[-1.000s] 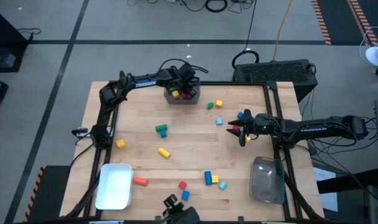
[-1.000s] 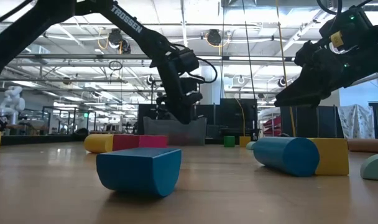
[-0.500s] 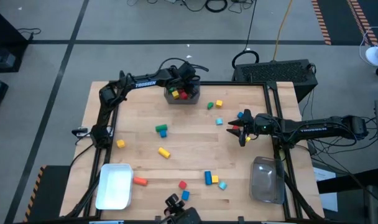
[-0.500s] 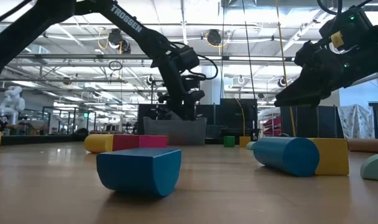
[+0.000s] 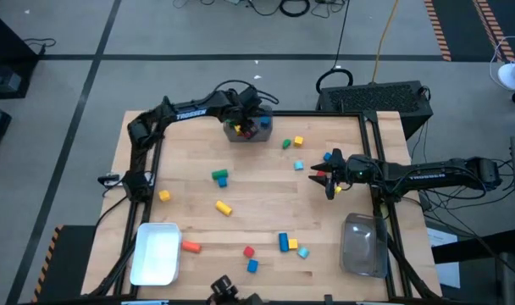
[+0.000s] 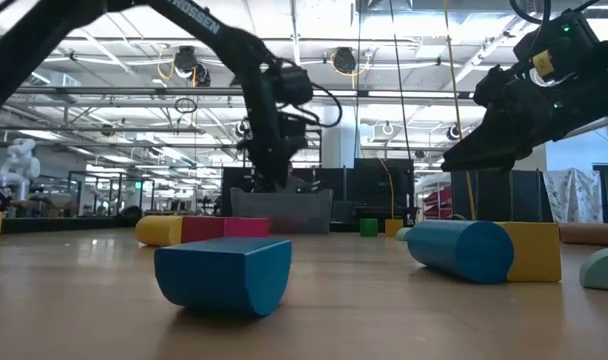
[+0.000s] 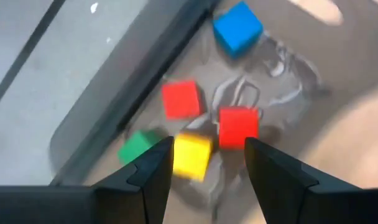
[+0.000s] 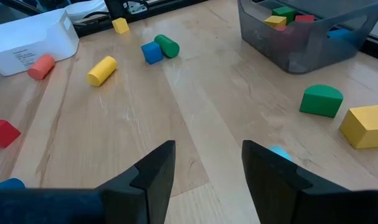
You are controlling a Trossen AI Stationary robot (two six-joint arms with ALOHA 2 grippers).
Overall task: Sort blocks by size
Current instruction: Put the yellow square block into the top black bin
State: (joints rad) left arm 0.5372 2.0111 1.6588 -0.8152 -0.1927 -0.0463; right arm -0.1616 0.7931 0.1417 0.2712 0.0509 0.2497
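Note:
My left gripper (image 5: 243, 117) is open above the grey bin (image 5: 263, 134) at the table's far edge. The left wrist view shows the bin's blocks below the fingers: a blue cube (image 7: 237, 28), two red cubes (image 7: 180, 98), a green one (image 7: 135, 148) and a blurred yellow one (image 7: 191, 155). My right gripper (image 5: 328, 176) is open and empty above the table's right middle, beside a cyan block (image 8: 277, 152). Loose blocks lie on the wood, among them a green and blue pair (image 5: 219, 176) and a yellow cylinder (image 5: 224, 207).
A white bin (image 5: 156, 252) stands at the near left and a clear bin (image 5: 363, 246) at the near right. A green half-round (image 8: 321, 101) and a yellow cube (image 8: 366, 126) lie between the right gripper and the grey bin. Several blocks lie near the near edge (image 5: 285, 242).
My left gripper has shifted a little toward the table's left edge above the grey bin. My right arm has kept still.

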